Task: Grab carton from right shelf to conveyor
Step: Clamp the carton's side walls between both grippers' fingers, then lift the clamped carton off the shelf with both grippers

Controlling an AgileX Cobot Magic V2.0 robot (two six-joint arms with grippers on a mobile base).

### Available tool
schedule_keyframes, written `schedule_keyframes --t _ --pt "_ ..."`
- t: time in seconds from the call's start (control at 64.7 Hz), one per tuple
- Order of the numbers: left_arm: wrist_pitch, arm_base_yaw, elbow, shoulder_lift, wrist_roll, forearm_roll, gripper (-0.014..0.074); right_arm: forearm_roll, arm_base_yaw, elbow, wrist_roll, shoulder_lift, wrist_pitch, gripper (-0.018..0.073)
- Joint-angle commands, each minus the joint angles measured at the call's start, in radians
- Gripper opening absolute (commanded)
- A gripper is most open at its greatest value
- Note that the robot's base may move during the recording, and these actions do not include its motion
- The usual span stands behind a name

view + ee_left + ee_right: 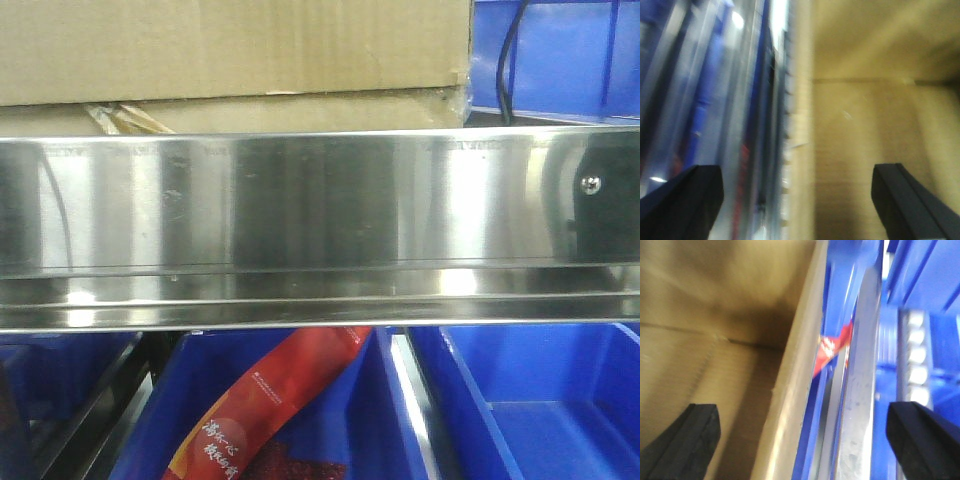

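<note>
A brown cardboard carton [230, 50] sits on the right shelf [320, 210], a shiny steel rack with a screw [592, 183] near its right end. In the blurred left wrist view my left gripper [797, 172] is open and straddles the carton's side wall [801, 150]. Its right finger [905, 200] hangs over the carton's inside [865, 115], the other over the steel. My right gripper [802, 412] is open too, astride the opposite wall [790, 390]. Its left finger [692, 440] is over the carton's inside [715, 355]; its right finger [922, 440] is beyond the steel rail [860, 390]. The conveyor is out of view.
Blue bins [560, 400] stand under the shelf, and one holds a red packet [290, 390] that also shows beside the carton wall as a red packet [832, 347]. Another blue bin [570, 50] and a black cable [510, 60] are behind the carton at the upper right.
</note>
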Motion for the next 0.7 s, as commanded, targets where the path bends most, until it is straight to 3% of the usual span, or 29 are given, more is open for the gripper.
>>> schedule_keyframes --t 0.0,0.077,0.139,0.216,0.263,0.356,0.464,0.526,0.68 --pt "-0.017 0.002 -0.008 0.007 0.004 -0.004 0.0503 -0.012 -0.002 -0.011 0.002 0.017 -0.011 0.0558" --pt "-0.019 0.002 -0.008 0.018 0.004 -0.004 0.0503 -0.012 -0.002 -0.011 0.002 0.032 -0.011 0.0544" --pt "-0.019 0.002 -0.008 0.026 0.004 -0.004 0.0491 -0.012 -0.002 -0.011 0.002 0.037 -0.011 0.0483" --pt "-0.014 0.002 -0.008 0.034 0.004 -0.004 0.0441 -0.012 -0.002 -0.011 0.002 0.037 -0.011 0.0314" --pt "-0.010 0.002 -0.008 0.039 0.004 -0.004 0.0384 -0.012 -0.002 -0.011 0.002 0.037 -0.011 0.0167" --pt "-0.010 0.002 -0.008 0.039 0.004 -0.004 0.0181 -0.012 -0.002 -0.011 0.002 0.035 -0.011 -0.0097" --pt "-0.012 0.002 -0.008 0.039 0.004 -0.004 -0.0049 -0.012 -0.002 -0.011 0.002 0.035 -0.011 -0.0054" --pt "-0.014 0.002 -0.008 0.039 0.004 -0.004 0.0006 -0.012 -0.002 -0.011 0.002 0.033 -0.011 -0.0066" --pt "-0.014 0.002 -0.010 0.024 0.004 -0.004 -0.0008 -0.012 -0.002 -0.021 0.002 0.019 -0.011 -0.0066"
